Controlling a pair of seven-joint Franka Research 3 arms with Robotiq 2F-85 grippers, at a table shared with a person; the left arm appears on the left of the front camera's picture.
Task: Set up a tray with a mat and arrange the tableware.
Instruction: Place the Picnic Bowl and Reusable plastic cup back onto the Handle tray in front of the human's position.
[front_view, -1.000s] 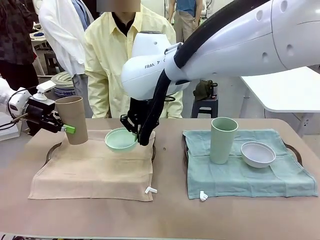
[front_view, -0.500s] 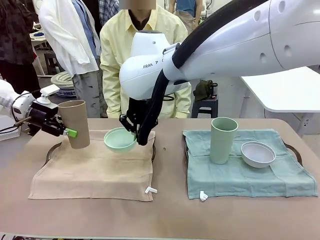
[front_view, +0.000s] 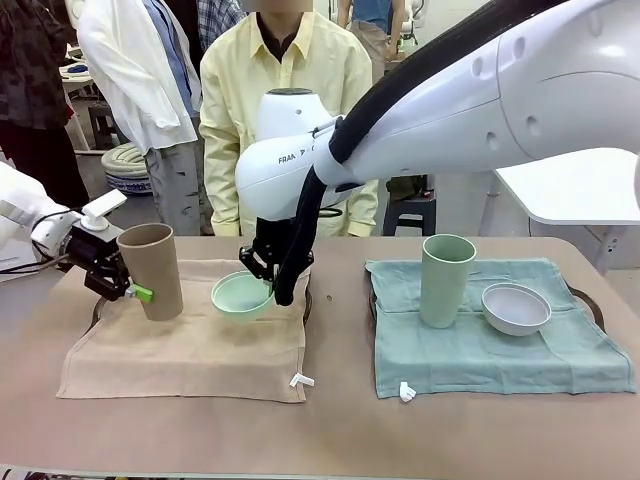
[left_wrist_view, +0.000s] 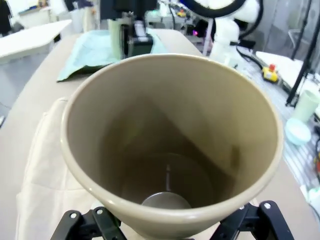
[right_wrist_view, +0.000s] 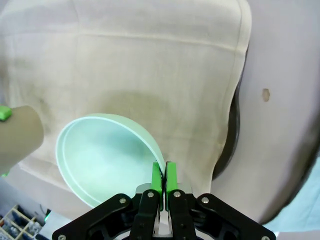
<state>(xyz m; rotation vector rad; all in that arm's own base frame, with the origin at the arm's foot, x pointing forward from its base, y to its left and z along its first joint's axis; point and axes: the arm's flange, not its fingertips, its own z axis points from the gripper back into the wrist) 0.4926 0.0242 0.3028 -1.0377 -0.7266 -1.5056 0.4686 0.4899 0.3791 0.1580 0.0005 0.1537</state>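
Note:
My left gripper (front_view: 128, 287) is shut on the tan-brown cup (front_view: 152, 270), which leans slightly, low over the back left of the tan mat (front_view: 185, 345). In the left wrist view the cup's open mouth (left_wrist_view: 170, 140) faces the camera. My right gripper (front_view: 277, 287) reaches across the middle and pinches the rim of the mint green bowl (front_view: 243, 297), held tilted just above the tan mat's back edge. The green pads (right_wrist_view: 158, 178) clamp the bowl's rim (right_wrist_view: 107, 155). The pale green cup (front_view: 447, 280) and the greyish white bowl (front_view: 516, 308) stand on the green mat (front_view: 470, 350).
Each mat lies over a dark tray, its rim showing at the left (front_view: 97, 310) and far right (front_view: 592, 303). Small white tags (front_view: 302, 380) lie at the mats' front corners. A person in a yellow shirt (front_view: 300, 90) stands at the far edge.
My left gripper has lowered the tan cup toward the mat. My right gripper has lowered the mint bowl slightly. The person has shifted to the right.

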